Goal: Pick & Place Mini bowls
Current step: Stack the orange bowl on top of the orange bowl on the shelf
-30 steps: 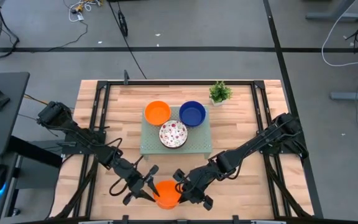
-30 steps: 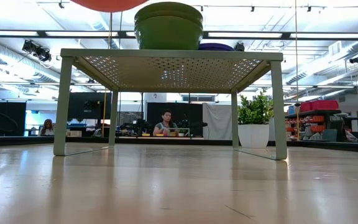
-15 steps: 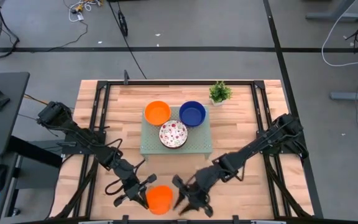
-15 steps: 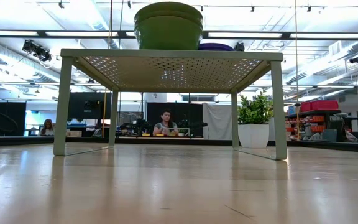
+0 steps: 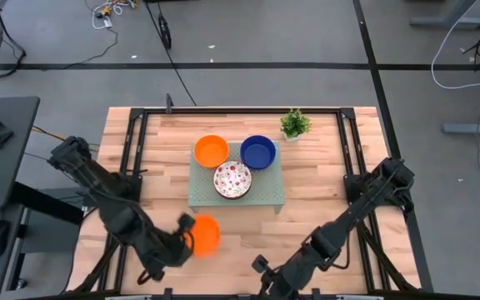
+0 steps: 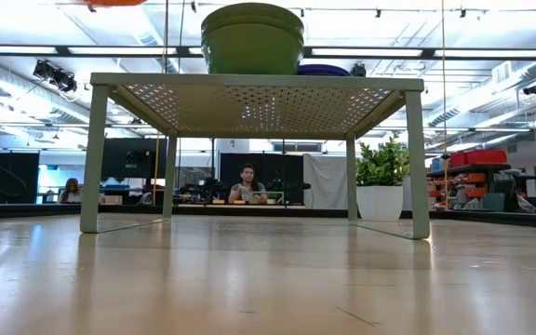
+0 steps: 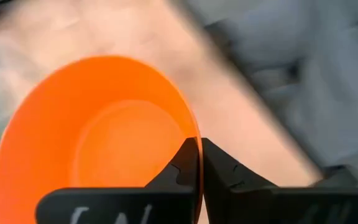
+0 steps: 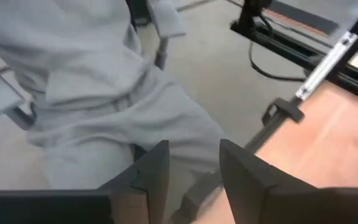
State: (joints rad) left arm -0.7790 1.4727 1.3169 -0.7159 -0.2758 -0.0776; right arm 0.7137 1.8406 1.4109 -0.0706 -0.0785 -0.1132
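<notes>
My left gripper (image 5: 183, 239) is shut on an orange mini bowl (image 5: 203, 236) held above the near left part of the table; the bowl's underside shows at the top edge of the low view (image 6: 110, 3). Three more mini bowls sit on the pale green tray (image 5: 267, 197): an orange one (image 5: 211, 151), a dark blue one (image 5: 257, 152) and a white one with red speckles (image 5: 232, 179). My right gripper (image 5: 261, 268) stands open at the table's near edge, with nothing between its fingers (image 8: 153, 168). My left gripper pinches the orange bowl's rim (image 7: 191, 127) between its two fingers, one inside the bowl and one outside. The fingers slant down at it from the table's near left. The bowl is lifted clear of the table and tilted, its hollow turned toward the gripper.
A small potted plant (image 5: 295, 123) stands at the tray's far right corner. The tray stands on four legs (image 6: 91, 163) above the wood. Past the table's near edge the right wrist view shows a person in grey clothes (image 8: 98, 93). Bare wood lies left and right of the tray.
Both grippers were at the orange bowl near the table's front edge. My right gripper has opened, let go and drawn back toward the near right. My left gripper has shut on the rim, risen and swung left, lifting the bowl a little higher and tipping it.
</notes>
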